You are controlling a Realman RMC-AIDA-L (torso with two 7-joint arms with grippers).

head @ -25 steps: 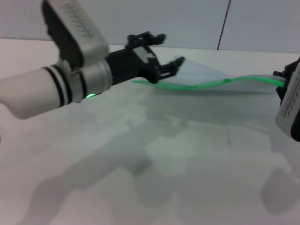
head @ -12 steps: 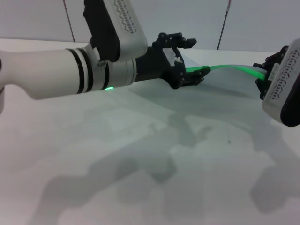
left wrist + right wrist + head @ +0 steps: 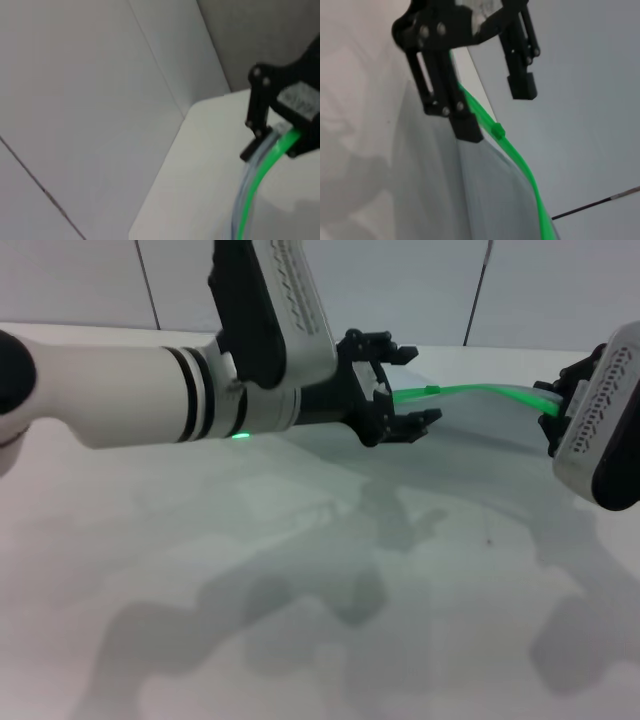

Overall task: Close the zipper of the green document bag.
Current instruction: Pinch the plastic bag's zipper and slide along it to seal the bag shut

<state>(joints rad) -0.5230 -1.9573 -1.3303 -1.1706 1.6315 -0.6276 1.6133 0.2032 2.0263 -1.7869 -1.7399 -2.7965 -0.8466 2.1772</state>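
Table white, wall panels behind. Left gripper spread wide, clear of the zipper, slider tab just past its fingertips. Right gripper clamped on the far end of the zipper, holding the green document bag off the table between both grippers.
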